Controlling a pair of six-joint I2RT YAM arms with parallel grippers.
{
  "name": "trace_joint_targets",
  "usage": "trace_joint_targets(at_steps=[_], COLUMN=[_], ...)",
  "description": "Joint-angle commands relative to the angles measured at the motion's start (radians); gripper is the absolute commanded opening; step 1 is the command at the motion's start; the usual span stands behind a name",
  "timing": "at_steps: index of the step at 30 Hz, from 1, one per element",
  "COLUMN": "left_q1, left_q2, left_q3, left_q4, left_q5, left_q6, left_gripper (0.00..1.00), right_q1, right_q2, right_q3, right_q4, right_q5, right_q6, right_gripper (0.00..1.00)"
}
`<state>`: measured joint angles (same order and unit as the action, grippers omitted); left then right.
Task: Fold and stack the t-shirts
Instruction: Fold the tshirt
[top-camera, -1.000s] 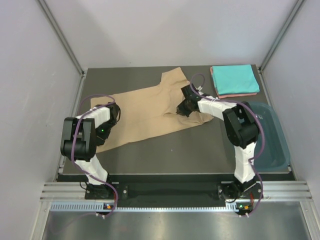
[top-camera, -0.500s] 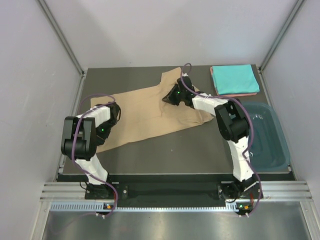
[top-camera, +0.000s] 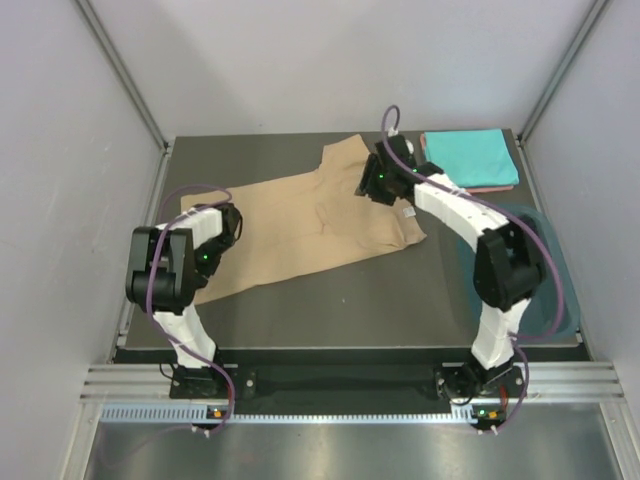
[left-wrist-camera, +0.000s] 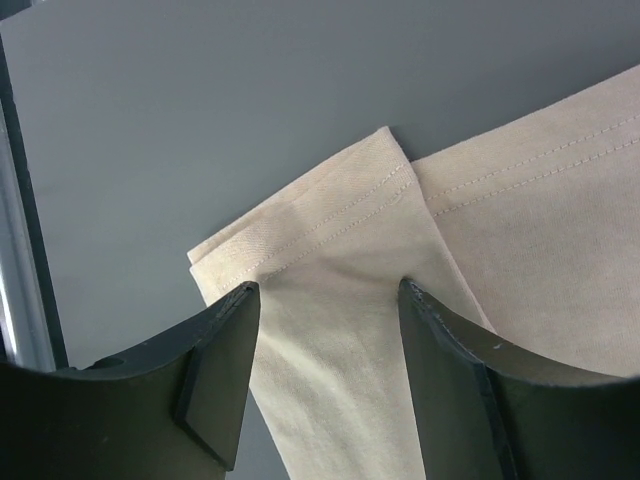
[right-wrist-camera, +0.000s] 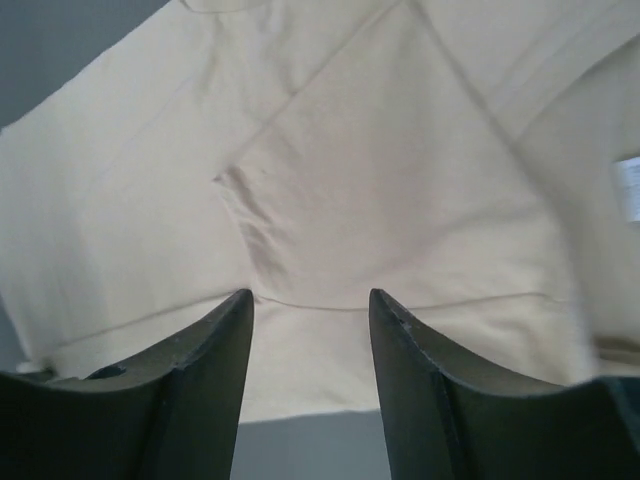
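Note:
The tan t-shirt (top-camera: 300, 225) lies spread out across the middle of the table, one sleeve pointing to the back. My left gripper (top-camera: 226, 226) is open at the shirt's left end. In the left wrist view (left-wrist-camera: 328, 288) its fingers straddle a hemmed strip of tan cloth (left-wrist-camera: 340, 330). My right gripper (top-camera: 377, 184) is open above the shirt's back right part. In the right wrist view (right-wrist-camera: 310, 295) tan cloth (right-wrist-camera: 330, 180) fills the space beyond the fingers. The turquoise shirt (top-camera: 468, 157) lies folded on the folded salmon-pink shirt (top-camera: 485, 188) at the back right.
A dark teal plastic tub (top-camera: 550, 262) stands at the table's right edge, partly behind my right arm. Grey walls close in the table on the left, back and right. A white label (top-camera: 408, 212) shows on the tan shirt near its right edge.
My right gripper rose from the shirt and otherwise moved only a little. The left arm and the shirt have hardly moved.

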<state>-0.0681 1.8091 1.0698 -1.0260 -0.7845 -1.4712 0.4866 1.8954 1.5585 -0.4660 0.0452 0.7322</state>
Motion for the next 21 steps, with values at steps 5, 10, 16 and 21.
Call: trace_joint_targets(at_steps=[5, 10, 16, 21], left_q1=[0.025, 0.05, 0.06, 0.039], left_q2=[0.027, 0.123, 0.043, -0.019], left_q3=[0.091, 0.209, 0.214, 0.225], left_q4=[-0.029, -0.112, -0.093, 0.075], left_q5=[-0.117, -0.14, -0.09, 0.157], left_q6=[0.055, 0.055, 0.058, 0.347], left_gripper=[0.63, 0.66, 0.66, 0.61], right_q1=[-0.091, -0.149, -0.19, -0.215], right_q2=[-0.209, -0.252, -0.263, -0.199], right_q3=[-0.204, -0.297, -0.308, -0.252], right_q4=[-0.105, -0.075, -0.072, -0.101], right_q5=[0.014, -0.094, -0.159, -0.248], right_q6=[-0.416, -0.542, -0.639, -0.72], right_gripper=[0.49, 0.5, 0.55, 0.61])
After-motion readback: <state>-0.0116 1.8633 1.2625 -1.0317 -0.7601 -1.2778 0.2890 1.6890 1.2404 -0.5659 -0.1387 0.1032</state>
